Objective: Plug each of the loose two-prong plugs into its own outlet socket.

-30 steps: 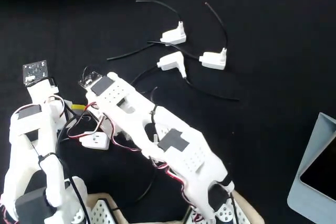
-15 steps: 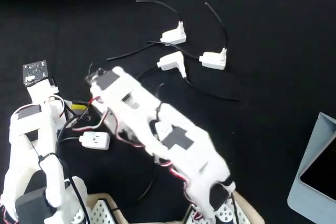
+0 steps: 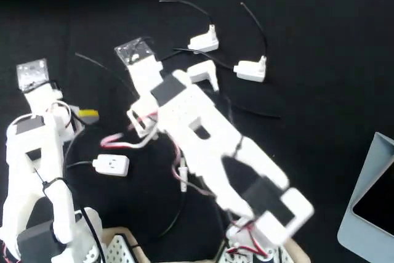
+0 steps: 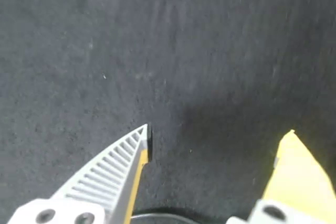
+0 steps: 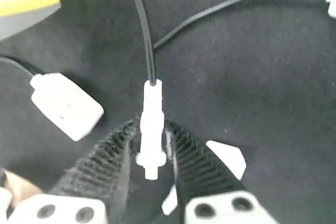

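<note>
A white plug [image 5: 152, 103] is gripped by its body between the closed fingers of the right gripper [image 5: 151, 127], with its black cord trailing away from the gripper across the black table cover [image 3: 320, 41]. The outlet socket [image 5: 65, 106] is seen lying flat on the cover near the held plug but apart from it; its two slots are bare, so nothing has been plugged into it. The left gripper [image 4: 218, 135] is held spread and empty above bare cloth, and nothing is grasped by it. In the high view, three plugs already seated in sockets are found on the far side of the table, each joined pair with two cords, well apart from the empty socket [image 3: 111, 164]; the nearest of them lies just beside the right arm. Three plugs are seated in sockets, so the task is judged to be at a late stage: one plug has been picked up and must yet be lined up with the slots and pressed in, and the three others are already plugged in.
</note>
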Available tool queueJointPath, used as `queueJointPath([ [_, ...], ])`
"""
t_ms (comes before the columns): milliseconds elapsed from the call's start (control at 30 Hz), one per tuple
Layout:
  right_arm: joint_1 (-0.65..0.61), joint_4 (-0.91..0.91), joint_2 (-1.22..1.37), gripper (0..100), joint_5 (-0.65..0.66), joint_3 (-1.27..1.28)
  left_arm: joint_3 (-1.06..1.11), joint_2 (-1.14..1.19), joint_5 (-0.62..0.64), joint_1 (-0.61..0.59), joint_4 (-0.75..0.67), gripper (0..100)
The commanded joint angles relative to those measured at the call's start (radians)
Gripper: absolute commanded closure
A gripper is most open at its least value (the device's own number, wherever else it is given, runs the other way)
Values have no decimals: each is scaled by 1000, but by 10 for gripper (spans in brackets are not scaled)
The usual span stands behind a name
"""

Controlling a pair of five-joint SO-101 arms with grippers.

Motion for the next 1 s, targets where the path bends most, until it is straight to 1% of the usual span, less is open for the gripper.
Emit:
queueJointPath([
  [0, 8, -212, -185, 987, -11, 197, -84, -34, 52, 39, -8, 626],
  [167, 8, -451, -363, 987, -6, 435, -113, -34, 141, 107, -6, 626],
  [300, 5, -552, -463, 987, -5, 547, -170, -34, 199, 177, 57, 626],
  [433, 2, -568, -541, 987, -5, 591, -278, -34, 273, 240, 166, 626],
  [567, 2, -572, -618, 987, -3, 634, -401, -34, 304, 306, 313, 626],
  [667, 2, -572, -688, 987, -3, 671, -463, -34, 304, 348, 396, 626],
  [800, 2, -575, -771, 987, 26, 716, -503, -35, 304, 390, 446, 626],
  [967, 2, -575, -839, 987, 43, 748, -481, -110, 304, 414, 448, 626],
])
